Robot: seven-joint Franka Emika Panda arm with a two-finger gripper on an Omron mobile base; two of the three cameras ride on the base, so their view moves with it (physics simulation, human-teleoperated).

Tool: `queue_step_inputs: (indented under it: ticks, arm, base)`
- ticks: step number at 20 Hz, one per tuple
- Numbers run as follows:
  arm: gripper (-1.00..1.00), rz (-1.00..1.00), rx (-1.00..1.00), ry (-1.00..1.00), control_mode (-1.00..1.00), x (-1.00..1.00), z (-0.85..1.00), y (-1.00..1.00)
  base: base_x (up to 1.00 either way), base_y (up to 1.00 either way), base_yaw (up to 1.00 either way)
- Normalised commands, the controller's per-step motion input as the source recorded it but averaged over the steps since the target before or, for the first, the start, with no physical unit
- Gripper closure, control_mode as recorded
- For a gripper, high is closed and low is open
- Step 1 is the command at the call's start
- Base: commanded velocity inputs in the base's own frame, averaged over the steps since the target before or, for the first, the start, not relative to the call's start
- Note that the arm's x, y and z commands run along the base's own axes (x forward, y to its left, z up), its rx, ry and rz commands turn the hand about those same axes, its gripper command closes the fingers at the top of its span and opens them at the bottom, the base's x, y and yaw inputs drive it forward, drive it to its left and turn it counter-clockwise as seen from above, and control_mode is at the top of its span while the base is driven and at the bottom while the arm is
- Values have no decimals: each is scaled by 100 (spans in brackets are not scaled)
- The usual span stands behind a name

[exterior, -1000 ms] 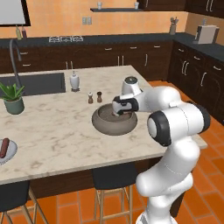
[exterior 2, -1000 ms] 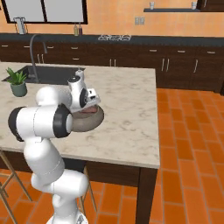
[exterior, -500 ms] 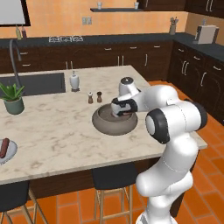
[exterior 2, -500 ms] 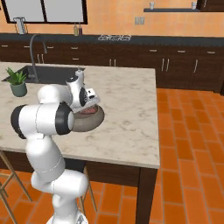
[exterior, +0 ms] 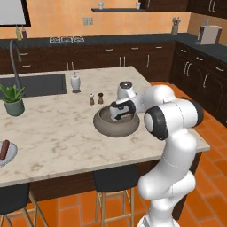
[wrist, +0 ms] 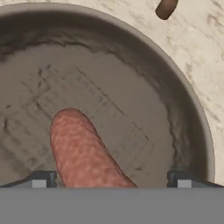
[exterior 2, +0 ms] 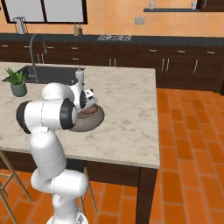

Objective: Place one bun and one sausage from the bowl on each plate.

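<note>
Reddish sausage (wrist: 81,151) lying flat inside wide grey-brown bowl (wrist: 183,100) on marble counter.

the bowl (exterior: 116,125) sits on the island counter (exterior: 57,133), toward its right half, with the gripper (wrist: 112,179) lowered into it and a sausage (wrist: 81,153) lying inside between the spread finger tips. just behind the bowl stand two small shakers (exterior: 96,98), and farther back a dispenser bottle (exterior: 75,82) beside the sink (exterior: 35,84). a potted plant (exterior: 13,99) stands at the counter's left, and near the left front edge a plate (exterior: 9,155) holds another sausage (exterior: 4,149).
</note>
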Motion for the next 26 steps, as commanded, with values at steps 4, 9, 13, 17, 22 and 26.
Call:
queue_step_inputs:
  ticks: [4,9,13,17,22,26]
  arm:
    - [100,2,-11,0,-100,2,-28,0]
    - [100,0,-3,0,-100,-11,3,0]
    - [100,-3,4,0,-100,-38,70,0]
    - [100,-12,21,-2,-100,-87,100,-3]
    - [100,-30,30,0,-100,-100,98,-45]
    - [100,-38,23,0,-100,-100,61,-58]
  base:
    - [0,0,0]
    - [0,0,0]
    - [0,0,0]
    - [0,0,0]
    - [0,0,0]
    - [0,0,0]
